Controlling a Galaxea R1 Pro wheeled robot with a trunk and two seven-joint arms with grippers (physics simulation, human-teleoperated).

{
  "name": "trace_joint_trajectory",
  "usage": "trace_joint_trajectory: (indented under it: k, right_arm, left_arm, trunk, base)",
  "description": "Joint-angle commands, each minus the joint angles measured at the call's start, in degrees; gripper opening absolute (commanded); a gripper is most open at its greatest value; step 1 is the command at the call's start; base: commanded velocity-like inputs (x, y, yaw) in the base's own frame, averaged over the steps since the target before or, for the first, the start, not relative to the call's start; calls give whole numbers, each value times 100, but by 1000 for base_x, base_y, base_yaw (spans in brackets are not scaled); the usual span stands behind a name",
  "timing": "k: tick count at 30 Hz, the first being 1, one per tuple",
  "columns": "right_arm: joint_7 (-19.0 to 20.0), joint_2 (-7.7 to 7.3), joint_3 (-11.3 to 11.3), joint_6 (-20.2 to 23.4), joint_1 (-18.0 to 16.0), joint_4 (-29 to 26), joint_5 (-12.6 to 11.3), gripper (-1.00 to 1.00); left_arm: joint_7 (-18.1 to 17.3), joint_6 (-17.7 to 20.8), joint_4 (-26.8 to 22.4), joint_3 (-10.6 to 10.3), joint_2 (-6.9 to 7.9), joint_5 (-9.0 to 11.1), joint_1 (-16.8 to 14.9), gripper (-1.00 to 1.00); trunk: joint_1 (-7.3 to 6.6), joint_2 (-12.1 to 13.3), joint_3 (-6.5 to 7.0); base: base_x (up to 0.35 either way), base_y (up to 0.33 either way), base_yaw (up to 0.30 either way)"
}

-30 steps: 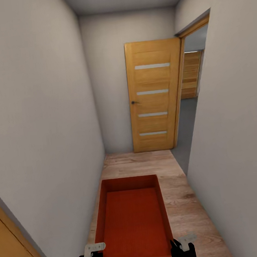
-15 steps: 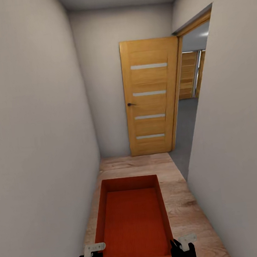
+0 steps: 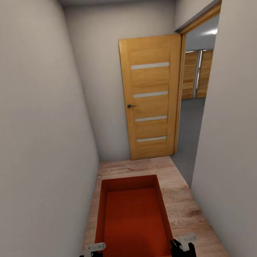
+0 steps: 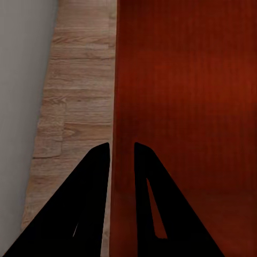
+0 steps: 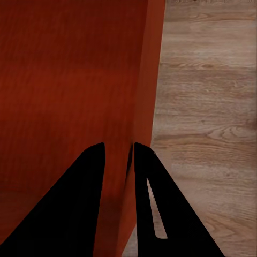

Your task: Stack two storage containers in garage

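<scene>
I hold one orange-red storage container (image 3: 132, 219) level in front of me, above a light wood plank hallway floor. My left gripper (image 3: 93, 255) is shut on the container's left wall near its near corner; in the left wrist view the left gripper (image 4: 122, 152) has its two black fingers either side of that thin wall (image 4: 113, 107). At the near right corner my right gripper (image 3: 183, 247) is shut on the right wall, and the right wrist view has the right gripper (image 5: 119, 152) straddling that wall (image 5: 147, 80). The container is empty.
A narrow hallway with pale walls close on both sides. A wooden door (image 3: 153, 96) with several glass strips stands swung open at the far end. To its right a doorway (image 3: 198, 97) opens onto a room with a grey floor (image 3: 190, 134) and wooden plank panels (image 3: 200, 75) at the back.
The whole view has advanced down the hallway; the door and doorway look nearer and the opening at right wider. The container and both grippers keep the same place in the picture.
</scene>
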Motion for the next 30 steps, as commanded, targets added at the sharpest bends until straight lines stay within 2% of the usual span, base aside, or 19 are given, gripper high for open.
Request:
trace_joint_trajectory:
  k: [1,30]
  right_arm:
    - [111,-3,466,-20,0,22,121,-100]
    - [112,-3,473,-20,0,22,121,-100]
  left_arm:
    - [134,-110,-297,6,3,-2,-6,-100]
    - [134,-110,-296,6,3,0,-6,-100]
  trunk:
    - [6,-11,-12]
    - [6,-11,-12]
  base:
    - [326,0,0]
    - [326,0,-10]
